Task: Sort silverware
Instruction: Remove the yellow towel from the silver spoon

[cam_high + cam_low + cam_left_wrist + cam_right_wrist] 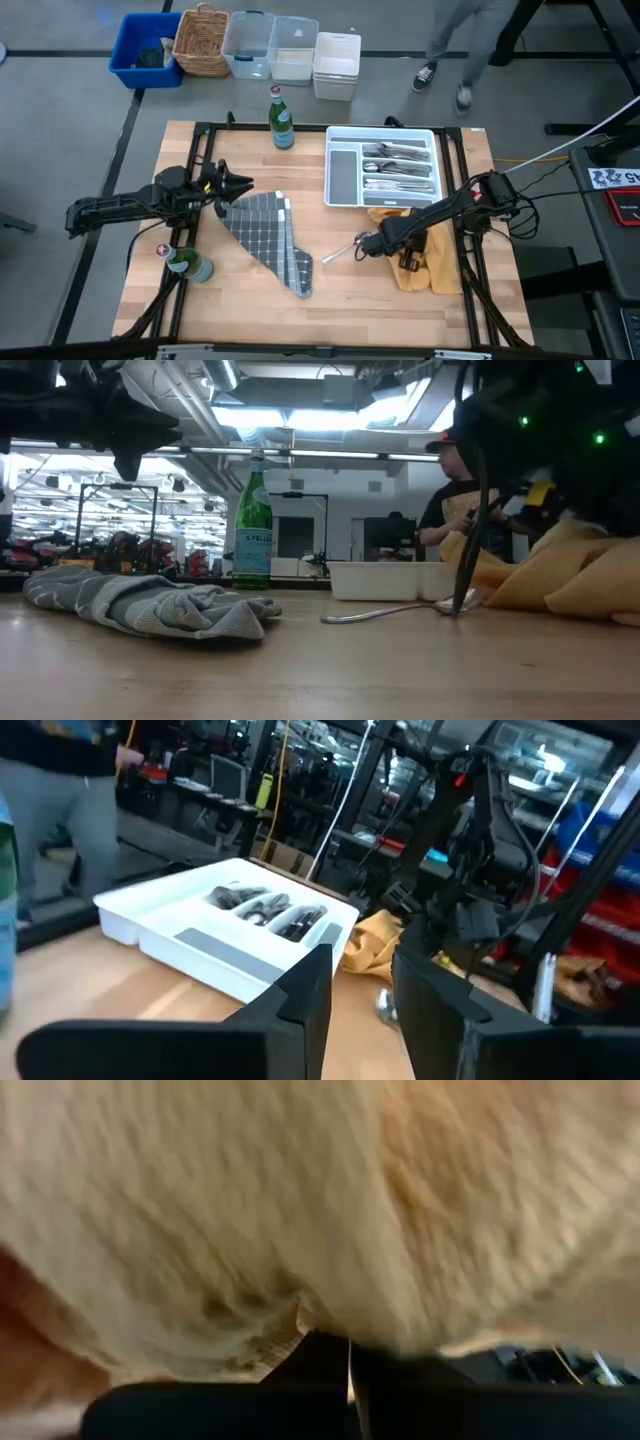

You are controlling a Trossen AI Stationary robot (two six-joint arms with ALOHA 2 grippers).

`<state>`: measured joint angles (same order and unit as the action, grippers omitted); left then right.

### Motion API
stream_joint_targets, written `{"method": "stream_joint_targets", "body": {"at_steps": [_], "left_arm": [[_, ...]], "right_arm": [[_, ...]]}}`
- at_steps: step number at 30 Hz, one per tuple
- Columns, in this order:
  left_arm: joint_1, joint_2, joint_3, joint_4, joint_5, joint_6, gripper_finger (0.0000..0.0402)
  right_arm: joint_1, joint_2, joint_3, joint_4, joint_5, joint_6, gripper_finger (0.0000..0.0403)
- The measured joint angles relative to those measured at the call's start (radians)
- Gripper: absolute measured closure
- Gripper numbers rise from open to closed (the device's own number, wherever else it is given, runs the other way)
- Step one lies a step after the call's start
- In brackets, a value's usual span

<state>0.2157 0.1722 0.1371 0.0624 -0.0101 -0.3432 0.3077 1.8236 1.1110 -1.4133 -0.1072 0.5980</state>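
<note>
from my remote station i see the right gripper (368,244) low at the edge of the yellow cloth (430,265), its fingers pressed together over the cloth, away from the bowl end of a spoon (340,250); they do not pinch the spoon. the spoon lies on the wooden table (400,310) between the grey checked cloth (265,240) and the yellow one, its handle pointing toward the grey cloth. the rest of the silverware (395,168) sits in the right-hand compartments of the white tray (343,175) near the table's far edge. my left gripper (236,186) hovers above the table at the grey cloth's far corner, fingers (305,995) spread and holding nothing. one green glass bottle (281,118) stands left of the tray, another (186,262) near the left arm. in the low view a person (462,495) shows beyond the table.
</note>
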Motion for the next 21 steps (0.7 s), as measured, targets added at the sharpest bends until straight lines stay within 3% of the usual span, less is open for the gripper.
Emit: {"method": "stream_joint_targets", "body": {"at_steps": [6, 13, 21], "left_arm": [[0.000, 0.000, 0.000, -0.051, 0.000, 0.134, 0.0306], [0.000, -0.026, 0.000, -0.195, 0.000, 0.142, 0.0306], [0.000, -0.108, -0.017, -0.226, 0.000, 0.187, 0.0306]], "right_arm": [[0.000, 0.000, -0.036, 0.085, -0.022, 0.000, 0.0362], [0.000, 0.000, -0.035, 0.066, -0.042, 0.005, 0.0291], [0.000, -0.001, 0.064, -0.073, -0.039, -0.027, 0.0289]]}}
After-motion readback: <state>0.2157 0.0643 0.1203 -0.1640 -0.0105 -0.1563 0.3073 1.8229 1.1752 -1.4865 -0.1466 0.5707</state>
